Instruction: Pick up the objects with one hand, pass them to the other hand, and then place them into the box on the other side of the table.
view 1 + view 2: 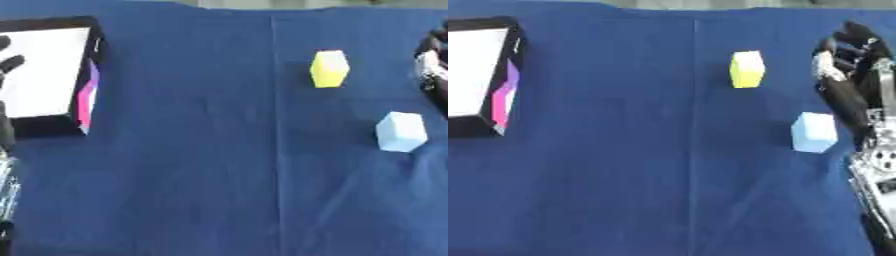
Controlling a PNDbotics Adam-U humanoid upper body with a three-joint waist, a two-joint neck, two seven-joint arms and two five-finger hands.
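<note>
A yellow block stands on the blue cloth at the right of the middle. Nearer and further right lies a light blue block. My right hand hovers at the right edge, open, fingers pointing away from me, just right of both blocks and holding nothing. A black box with a white inside and a pink and purple side wall sits at the far left. My left hand shows only at the left edge beside the box, fingers spread, empty.
The blue cloth covers the whole table, with a crease running down the middle. My left forearm lies along the lower left edge, and my right forearm along the lower right edge.
</note>
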